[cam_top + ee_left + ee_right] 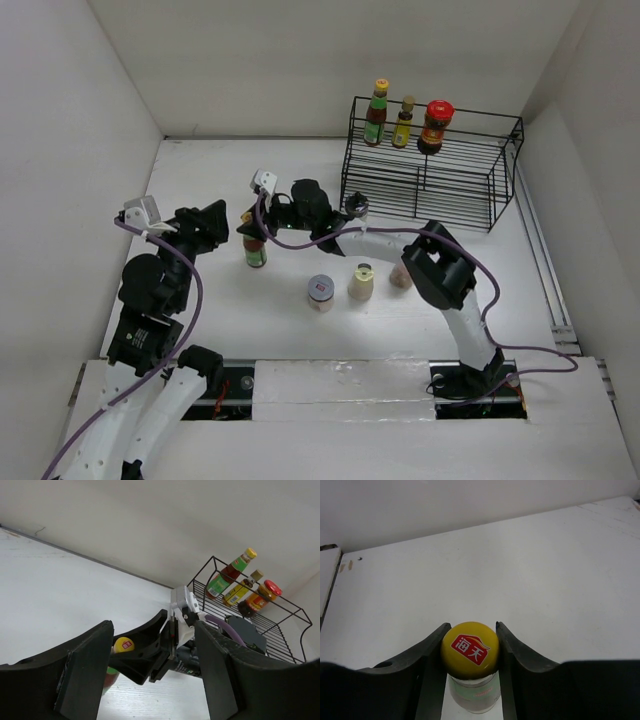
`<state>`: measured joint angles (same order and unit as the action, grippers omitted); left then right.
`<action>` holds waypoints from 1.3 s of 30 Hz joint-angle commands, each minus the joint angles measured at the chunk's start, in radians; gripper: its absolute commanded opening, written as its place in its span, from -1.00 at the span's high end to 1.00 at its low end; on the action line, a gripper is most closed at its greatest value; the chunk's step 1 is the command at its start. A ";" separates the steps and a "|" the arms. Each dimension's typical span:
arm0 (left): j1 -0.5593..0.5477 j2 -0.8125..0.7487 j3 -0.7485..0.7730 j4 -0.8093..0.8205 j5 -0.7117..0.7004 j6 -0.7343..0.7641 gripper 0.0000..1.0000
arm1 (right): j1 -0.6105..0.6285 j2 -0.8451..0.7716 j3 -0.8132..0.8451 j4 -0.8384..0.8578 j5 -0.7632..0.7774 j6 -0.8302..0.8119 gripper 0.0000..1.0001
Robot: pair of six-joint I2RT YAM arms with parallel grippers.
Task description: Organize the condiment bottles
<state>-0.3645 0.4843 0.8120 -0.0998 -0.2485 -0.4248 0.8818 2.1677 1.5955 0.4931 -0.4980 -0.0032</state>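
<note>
- Three bottles stand on the top shelf of the wire rack (pixel 470 150): a green-labelled bottle (pixel 377 112), a small yellow-labelled bottle (pixel 403 122) and a red-lidded jar (pixel 436 126). We count five more down on the table (pixel 210 170), so we judge the task under halfway.
- One of those five is in hand. The yellow-capped bottle (pixel 470 650) stands upright on the table, left of the rack and well apart from it. The right gripper (pixel 471 627) has its jaws drawn in to the width of the cap, a finger pressed on either side.
- The left gripper (pixel 152 665) hangs just beside that bottle, jaws spread wide and holding nothing.
- We read the step as the pick-up of this bottle. The next move calls for a straight lift, then a carry to the right and up to the shelf. The hold is on a round cap only, so the bottle may swing or slip.
- A grey-capped jar (pixel 357 206) stands near the front of the rack, close to the likely path of the carry.
- Nearer the arms, a grey-capped shaker (pixel 320 291) and a cream shaker (pixel 361 282) stand side by side. A pinkish shaker (pixel 401 275) is partly hidden by the right arm.
- We think the left gripper sits near enough to be brushed on the lift.
</note>
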 commanded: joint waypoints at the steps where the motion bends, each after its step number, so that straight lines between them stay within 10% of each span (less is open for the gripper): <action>1: 0.006 -0.026 0.009 0.015 -0.034 -0.009 -0.23 | -0.020 -0.124 0.003 0.128 0.003 0.026 0.46; 18: 0.006 -0.001 0.009 0.028 0.032 -0.009 -0.68 | -0.423 -0.747 -0.054 -0.126 0.303 0.048 0.48; 29: 0.006 0.002 0.018 0.025 0.041 0.000 -0.71 | -0.865 -0.614 0.282 -0.390 0.348 0.039 0.51; 39: 0.006 0.011 0.018 0.032 0.060 0.000 -0.71 | -0.978 -0.476 0.417 -0.439 0.374 0.049 0.51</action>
<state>-0.3641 0.4938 0.8120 -0.1097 -0.2077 -0.4351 -0.0853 1.7088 1.8858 -0.0830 -0.1253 0.0380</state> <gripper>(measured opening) 0.851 0.441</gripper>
